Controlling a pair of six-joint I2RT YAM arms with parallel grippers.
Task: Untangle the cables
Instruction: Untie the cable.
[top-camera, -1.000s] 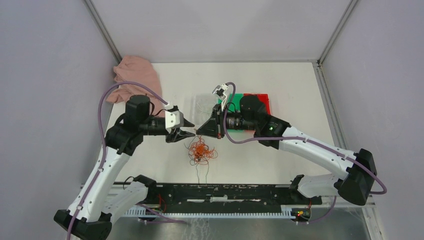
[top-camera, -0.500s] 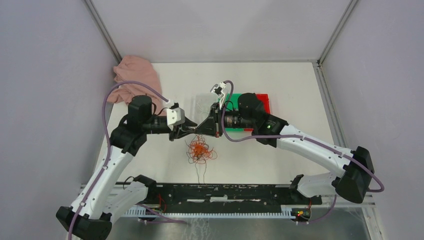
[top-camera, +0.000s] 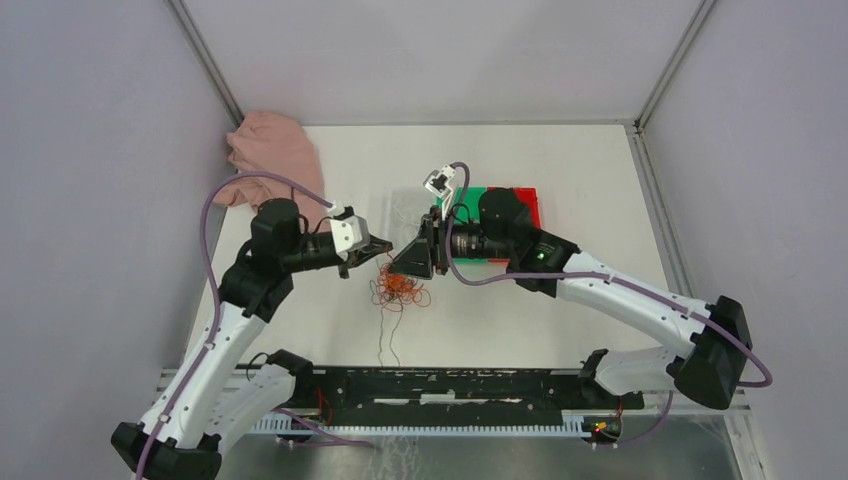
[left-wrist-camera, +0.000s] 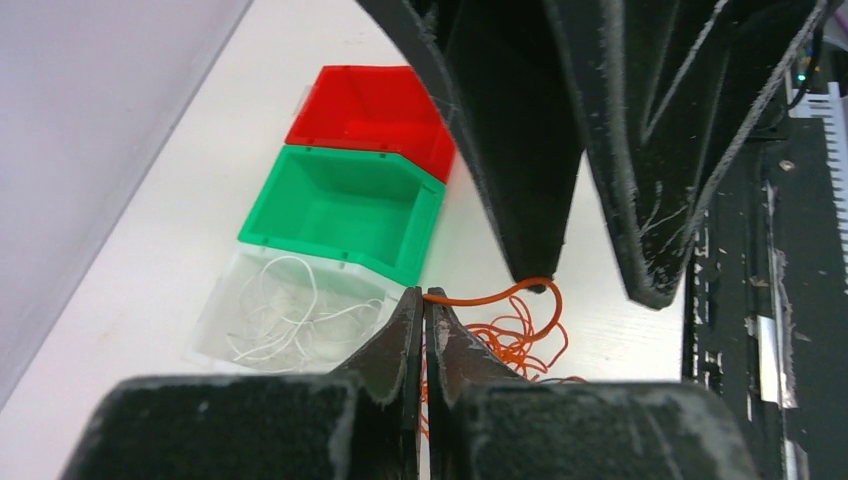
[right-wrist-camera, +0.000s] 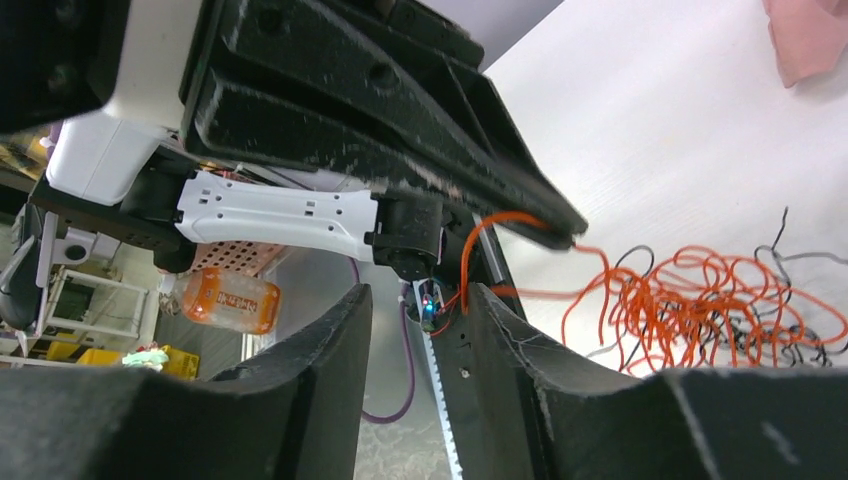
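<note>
Cables (top-camera: 400, 292) bunched mid-table, at six o'clock just below both grippers. Left gripper (top-camera: 386, 244) is clamped on one orange strand (left-wrist-camera: 490, 296). Right gripper (top-camera: 396, 266) has its jaws apart, gripping nothing. Strand leads down to the wad, so I'd expect left to pull toward nine o'clock.

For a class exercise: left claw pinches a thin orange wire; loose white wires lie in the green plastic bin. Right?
No: the left wrist view shows the loose white wires in the clear plastic bin. The left claw does pinch the thin orange wire.
</note>
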